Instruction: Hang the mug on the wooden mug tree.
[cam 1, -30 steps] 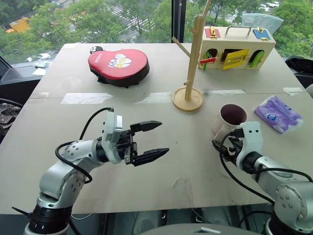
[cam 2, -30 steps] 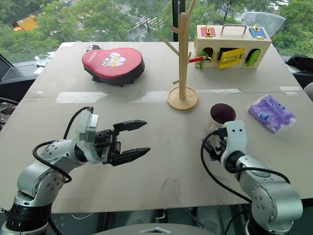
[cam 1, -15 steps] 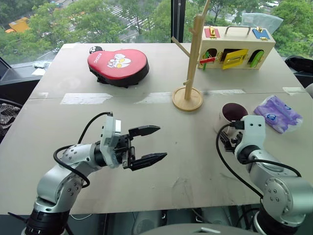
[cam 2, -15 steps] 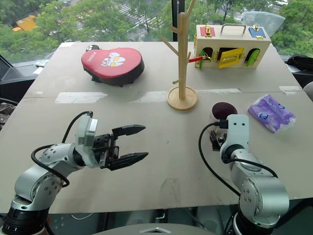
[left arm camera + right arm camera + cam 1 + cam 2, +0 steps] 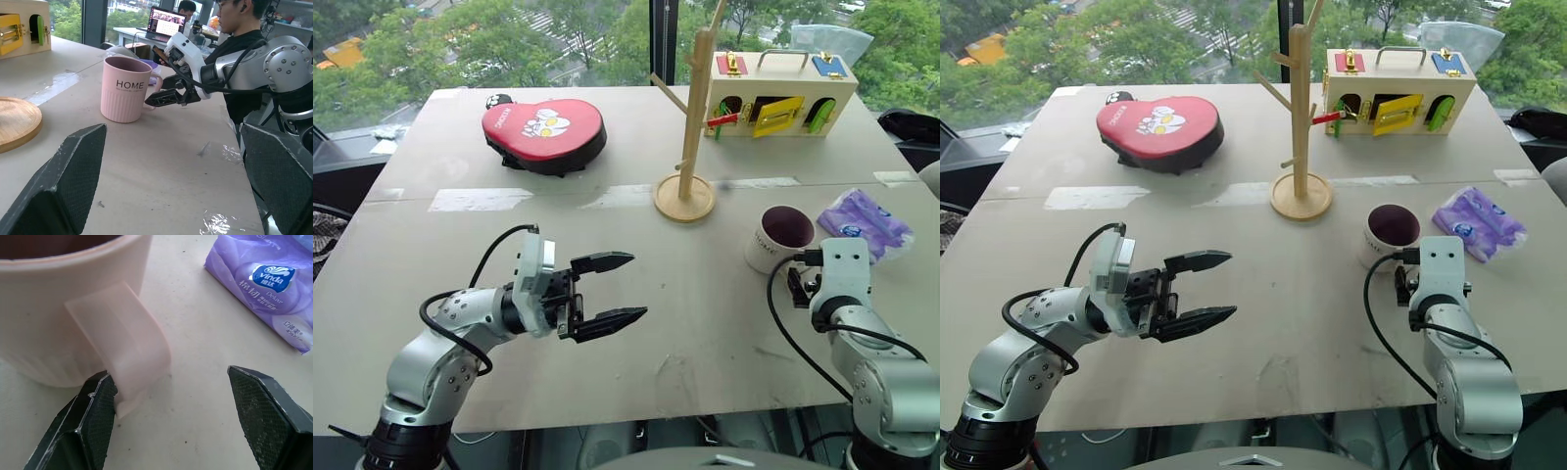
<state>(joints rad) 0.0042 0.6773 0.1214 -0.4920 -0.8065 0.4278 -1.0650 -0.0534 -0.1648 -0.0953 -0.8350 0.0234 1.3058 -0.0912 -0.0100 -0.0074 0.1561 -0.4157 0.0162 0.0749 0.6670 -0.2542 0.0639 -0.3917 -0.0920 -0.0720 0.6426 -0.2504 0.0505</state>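
Fingers of the right hand (image 5: 168, 423) stand spread and grasp nothing; in the right wrist view one black finger (image 5: 93, 423) sits right against the lower end of the handle of the mug (image 5: 1388, 233), whether touching it cannot be told, and the other stands well clear on the side of the purple tissue packet (image 5: 1478, 221). One mug is on the counter (image 5: 1263, 294), upright, its dark maroon inside showing from above, its ribbed wall printed HOME in the left wrist view, the handle turned toward the right hand. One tissue packet lies flat just beyond the mug toward the counter's right edge, apart from it. The left hand (image 5: 607, 291) hovers over the near left part of the counter, pointing toward the right, its two fingers parted and empty, well apart from the mug. One wooden mug tree (image 5: 1300, 117) stands upright on its round disc base near the middle of the counter, between the two hands and farther back, with several slanted pegs, all of them bare. Behind it at the far edge sits one wooden latch box (image 5: 1398, 90) with a metal handle and coloured doors. One red heart-shaped pad (image 5: 1158, 130) lies at the far left. In the left wrist view two people (image 5: 238, 29) sit behind the counter.
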